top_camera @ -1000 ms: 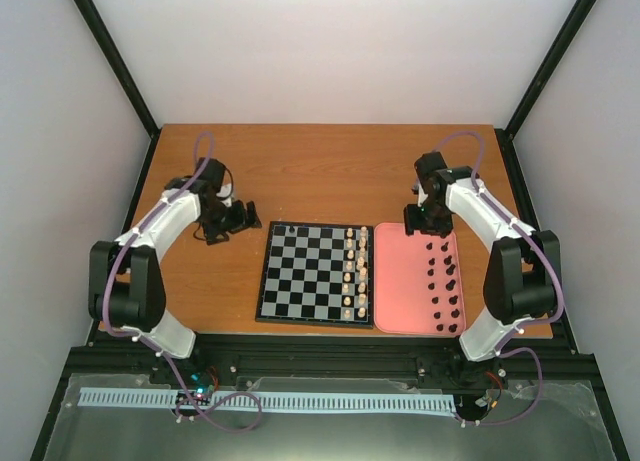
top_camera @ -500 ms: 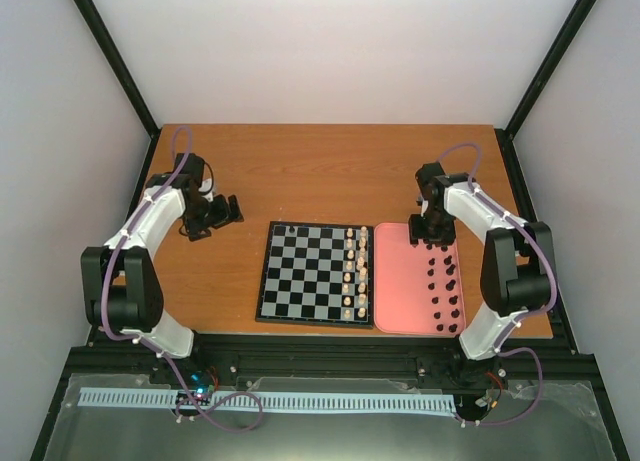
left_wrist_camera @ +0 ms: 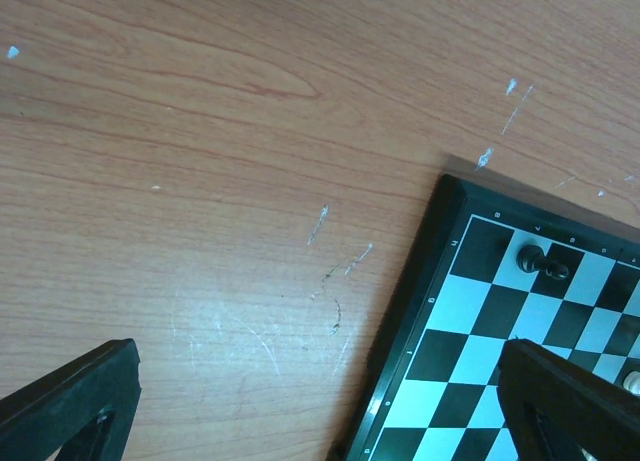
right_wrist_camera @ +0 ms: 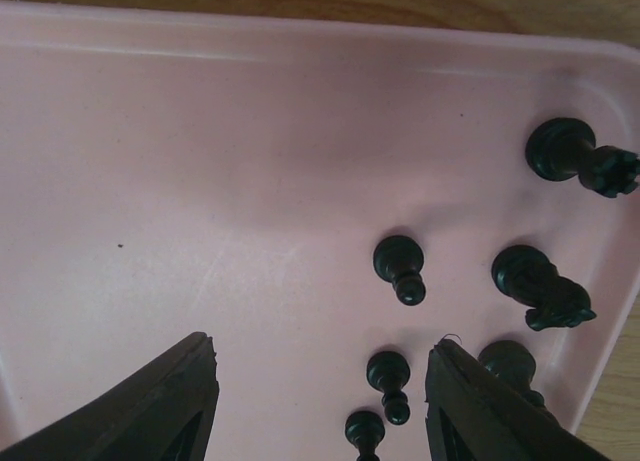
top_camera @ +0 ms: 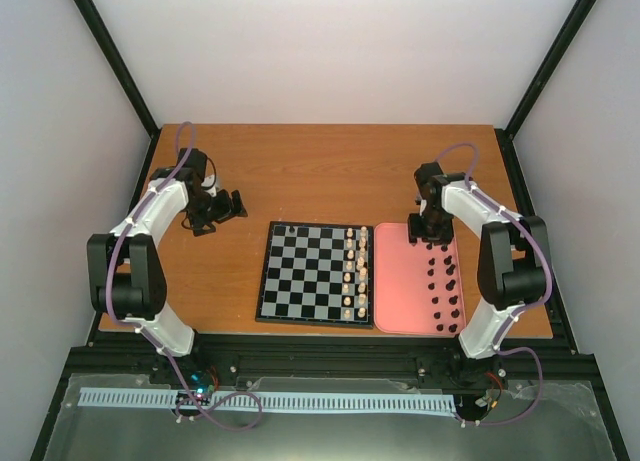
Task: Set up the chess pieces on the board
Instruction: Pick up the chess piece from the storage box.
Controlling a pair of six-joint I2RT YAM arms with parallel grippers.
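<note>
Overhead wide, left wrist close, both showing board

No text, number or brand can be read in any view. The only signs are tiny pale marks printed along the black rim of the board, seen in the left wrist view. They are too small and blurred to make out.

On the worktop, a tray lies just right of the board. The black chess pieces sit in the tray's right half, one on the board near its far-left corner.
</note>
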